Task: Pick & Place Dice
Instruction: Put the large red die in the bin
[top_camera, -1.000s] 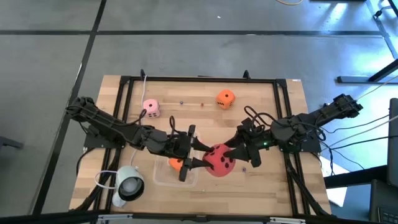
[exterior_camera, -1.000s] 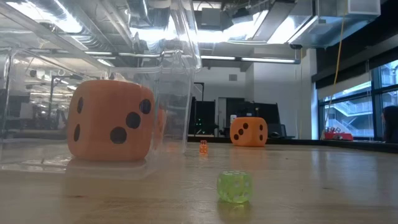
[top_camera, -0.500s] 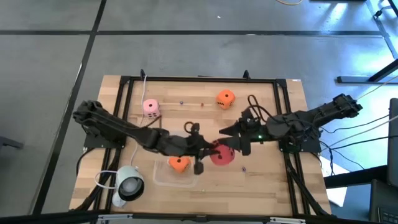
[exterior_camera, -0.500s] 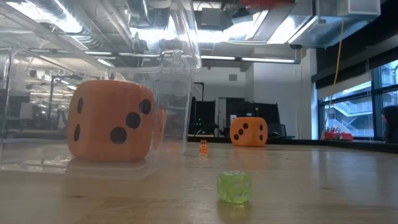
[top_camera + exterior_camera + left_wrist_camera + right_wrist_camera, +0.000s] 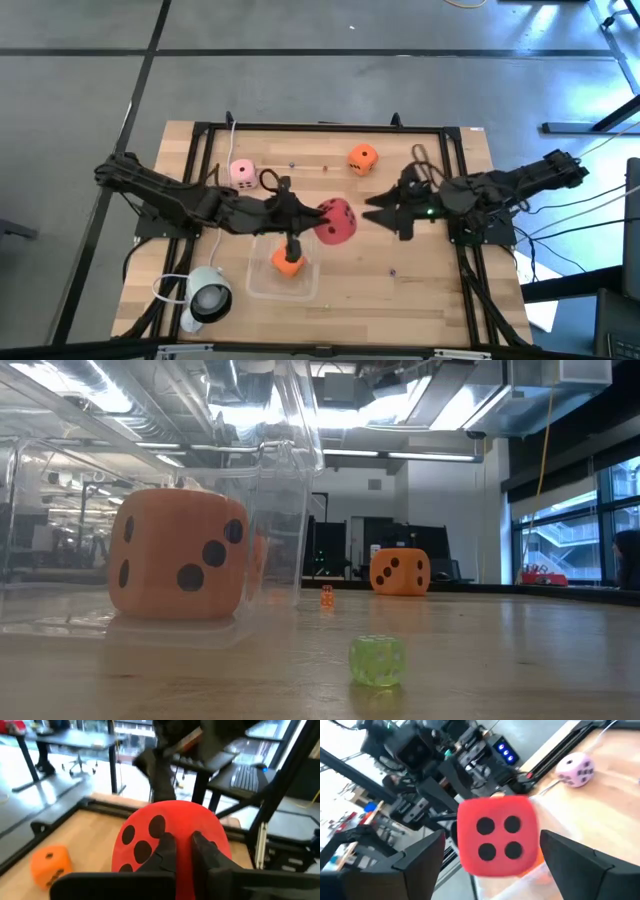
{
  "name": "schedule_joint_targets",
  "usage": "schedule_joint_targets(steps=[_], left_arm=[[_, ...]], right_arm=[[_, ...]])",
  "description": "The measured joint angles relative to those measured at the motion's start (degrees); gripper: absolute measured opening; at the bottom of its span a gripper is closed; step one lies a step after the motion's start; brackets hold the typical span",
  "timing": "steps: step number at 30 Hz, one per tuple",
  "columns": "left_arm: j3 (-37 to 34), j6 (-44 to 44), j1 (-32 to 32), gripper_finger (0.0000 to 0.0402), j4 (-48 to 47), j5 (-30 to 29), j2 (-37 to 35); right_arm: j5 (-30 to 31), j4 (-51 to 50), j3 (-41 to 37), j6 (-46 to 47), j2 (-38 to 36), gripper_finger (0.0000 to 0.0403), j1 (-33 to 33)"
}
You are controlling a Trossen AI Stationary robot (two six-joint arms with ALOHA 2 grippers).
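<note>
The red die [image 5: 337, 221] is lifted over the table's middle, held by my left gripper [image 5: 312, 218], which is shut on it. In the left wrist view the red die [image 5: 165, 832] fills the middle. My right gripper [image 5: 373, 212] is open, a little to the die's right and apart from it. Its fingers [image 5: 420, 862] stand wide to the right of the red die [image 5: 497, 840]. One orange die [image 5: 288, 263] sits on the floor of a clear container [image 5: 262, 288]. The other orange die [image 5: 362, 158] and the pink die [image 5: 242, 173] rest on the table near its far edge. My left gripper pinches the red die between its two fingers [image 5: 167, 851], which lie close together on the face nearest the wrist [image 5: 186, 827]. The fingers come about level from the table's left. The die is lifted clear of the table and juts out beyond the fingertips.
A white round device [image 5: 205, 297] with a cable sits at the near left corner. A black rail frame [image 5: 320, 127] runs around the table. A small clear green die [image 5: 377, 660] and a tiny orange one [image 5: 327, 597] lie on the wood. Bare wood lies right of the container.
The red die has passed from beside my right gripper to my left gripper and moved up, toward the far edge and leftward. My left gripper swung away from over the container and took hold of the die. My right gripper has drawn back toward the right edge, now clear of the die.
</note>
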Motion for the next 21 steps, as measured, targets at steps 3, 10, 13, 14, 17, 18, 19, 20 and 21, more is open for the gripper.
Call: schedule_joint_targets(steps=[3, 10, 13, 14, 17, 18, 19, 20, 21], left_arm=[[-0.1, -1.9, 0.0, 0.0001, -5.6, 0.0, -2.2], [-0.1, -7.1, -1.2, 0.0001, -16.7, -1.2, -7.4], [-0.1, -10.3, -1.9, 0.0001, -21.4, -1.6, -8.9], [-0.1, -11.7, -2.1, 0.0001, -22.6, -1.7, -9.2], [-0.1, -15.9, -2.7, 0.0001, -28.0, -2.2, -9.5], [-0.1, -17.5, -2.9, 0.0001, -29.8, -2.2, -9.4], [-0.1, -19.2, -3.1, 0.0001, -31.8, -2.2, -9.1], [-0.1, -20.9, -3.4, 0.0001, -33.5, -2.2, -8.8], [-0.1, -22.2, -3.6, 0.0001, -35.1, -2.2, -8.5]], right_arm=[[2.6, -4.2, 0.0, -0.2, -3.4, 0.0318, 0.0], [5.7, -16.1, 0.0, 2.1, -10.1, 0.0308, 0.0], [5.4, -22.2, 0.0, 4.7, -11.6, 0.0304, 0.1], [5.2, -24.5, 0.0, 5.7, -11.8, 0.0302, 0.1], [4.1, -30.6, 0.0, 9.2, -11.8, 0.0298, 0.1], [3.3, -32.4, 0.0, 9.8, -11.7, 0.0297, 0.1], [2.8, -33.9, 0.0, 10.5, -11.4, 0.0295, 0.1], [2.4, -35.2, 0.0, 11.1, -11.2, 0.0293, 0.1], [2.0, -36.5, -0.1, 11.7, -11.0, 0.0292, 0.1]])
